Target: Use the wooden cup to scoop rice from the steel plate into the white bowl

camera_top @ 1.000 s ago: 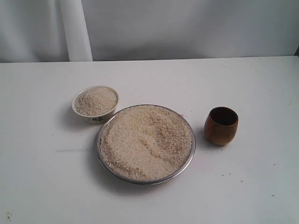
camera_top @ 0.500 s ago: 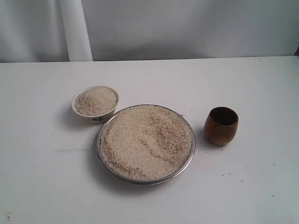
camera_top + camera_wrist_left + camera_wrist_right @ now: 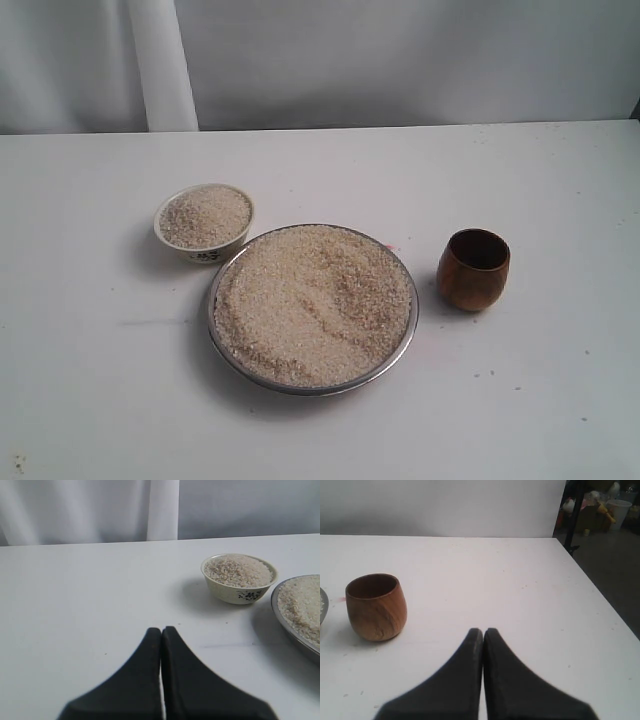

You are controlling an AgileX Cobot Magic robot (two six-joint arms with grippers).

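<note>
Our left gripper (image 3: 161, 630) and right gripper (image 3: 483, 630) are closed, empty; the white bowl (image 3: 205, 254) sits just beside the steel plate (image 3: 212, 312), the wooden cup (image 3: 473, 270) near it

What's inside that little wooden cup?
Only the dark inner wall of the wooden cup shows; nothing reaches its rim. The near side hides its bottom, so whether anything lies there cannot be told.

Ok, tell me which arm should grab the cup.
Right. The cup stands upright a little ahead of the right gripper, with nothing between them. The left gripper faces the bowl, and the plate lies between the bowl and the cup. Both grippers are shut and empty.
</note>
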